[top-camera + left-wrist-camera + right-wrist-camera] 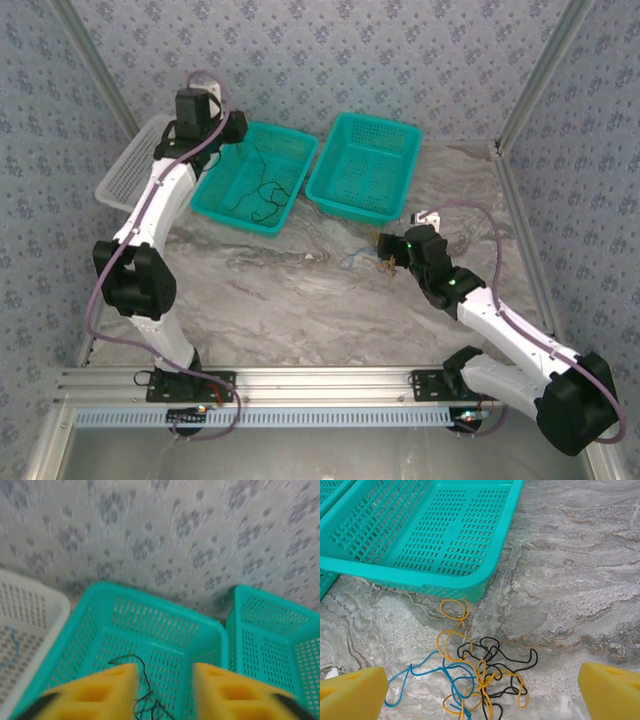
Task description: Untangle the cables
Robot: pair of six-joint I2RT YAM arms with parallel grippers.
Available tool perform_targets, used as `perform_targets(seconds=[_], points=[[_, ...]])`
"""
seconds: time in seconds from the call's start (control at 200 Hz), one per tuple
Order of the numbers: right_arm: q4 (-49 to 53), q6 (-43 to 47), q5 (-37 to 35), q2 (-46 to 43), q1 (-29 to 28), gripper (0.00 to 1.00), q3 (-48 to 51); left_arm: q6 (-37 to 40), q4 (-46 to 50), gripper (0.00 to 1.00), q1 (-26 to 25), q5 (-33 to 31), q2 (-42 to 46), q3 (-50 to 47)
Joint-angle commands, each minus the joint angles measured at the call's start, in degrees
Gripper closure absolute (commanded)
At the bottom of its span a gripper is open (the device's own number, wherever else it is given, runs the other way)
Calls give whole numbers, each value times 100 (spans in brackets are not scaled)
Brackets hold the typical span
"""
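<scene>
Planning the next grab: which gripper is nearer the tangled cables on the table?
Right. The right gripper hovers open just above the cables; the left gripper is far off, over the left teal basket.

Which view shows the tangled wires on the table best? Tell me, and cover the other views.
Right wrist: the tangle lies close up, blue, yellow and black strands distinct. The top view gives the tangle as a tiny smudge by the right gripper. The left wrist looks into a teal basket holding a separate black wire.
</scene>
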State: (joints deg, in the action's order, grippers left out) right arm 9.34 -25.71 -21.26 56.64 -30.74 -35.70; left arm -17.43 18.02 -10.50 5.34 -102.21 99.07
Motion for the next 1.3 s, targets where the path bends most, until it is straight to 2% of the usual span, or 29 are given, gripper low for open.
perform_targets(seconds=[0.0, 0.08, 0.185, 0.425, 0.6, 0.795, 0.904, 1.074, 1.294], points=[[172, -98, -107, -84, 33, 0, -52, -38, -206, 18, -31, 28, 270, -366], [197, -99, -107, -57, 58, 0, -86, -12, -268, 7, -32, -28, 374, -516], [192, -178, -18, -22, 106, 0, -119, 18, -247, 1, -32, 6, 462, -564], [201, -480, 216, 5, 311, 0, -116, -21, -317, 1, -40, 138, 650, -725], [364, -581, 700, 30, 644, 0, -178, -198, -262, 1, -97, 425, 830, -753], [617, -442, 1543, 226, 1109, 1, -296, -223, -411, 1, -639, 468, 1243, -1195], [795, -143, 1771, 393, 1259, 3, -391, -384, -595, 1, -980, 479, 1456, -1588], [1001, 319, 2421, 786, 1379, 5, -608, -823, -1374, 1, -1430, 493, 1898, -2490], [1187, -267, 2326, 1367, 1392, 19, -888, -1609, -2296, 1, -1586, 488, 2346, -3681]])
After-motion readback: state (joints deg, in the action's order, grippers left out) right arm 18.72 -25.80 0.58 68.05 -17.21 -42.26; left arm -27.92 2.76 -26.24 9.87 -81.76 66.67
